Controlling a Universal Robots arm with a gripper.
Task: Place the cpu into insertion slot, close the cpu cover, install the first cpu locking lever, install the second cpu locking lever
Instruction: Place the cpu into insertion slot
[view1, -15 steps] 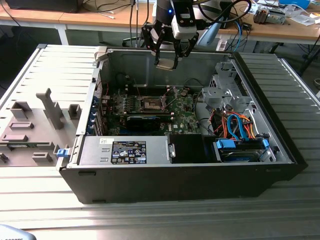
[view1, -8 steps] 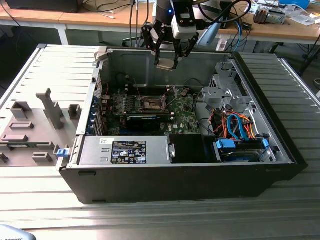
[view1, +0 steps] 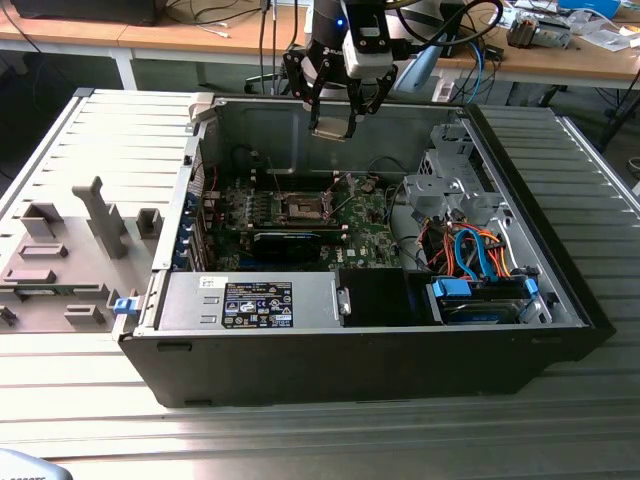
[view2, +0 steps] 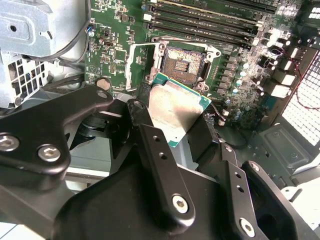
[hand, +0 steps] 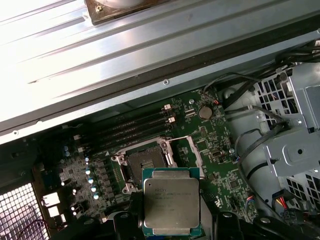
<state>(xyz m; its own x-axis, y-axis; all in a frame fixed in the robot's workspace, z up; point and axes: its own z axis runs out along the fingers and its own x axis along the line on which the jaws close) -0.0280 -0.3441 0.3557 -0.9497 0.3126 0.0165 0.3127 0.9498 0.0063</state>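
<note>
**Chip aloft over the open socket – the drop is where it could go wrong**

The cpu is hanging in the air above the open computer case, metal top facing the wrist cameras, with its green edge showing around the lid. The gripper is clamping it by two opposite edges, black fingers pressing in from either side. In the exterior view the chip is sitting well above the board, near the case's far wall.

Below it, the insertion slot is lying bare, its dark centre exposed. The cpu cover is, as far as I can judge, standing swung open just beside the socket, so nothing is seated yet.

The main risk is in the alignment. In the first wrist view the chip's edges are running roughly parallel with the socket's, but in the second wrist view it is looking tilted against it. If it is going down skewed or turned the wrong way round, a corner could be landing on the contact field instead of inside the rim – and those contacts are probably delicate.

The grip is the second worry: the fingers are catching only thin edges, so a knock could be shifting or dropping the chip onto the green motherboard.

Further out, the fingers are wider than the chip, and on the way down they could be striking the raised cover or the memory slots running near the socket.
</note>
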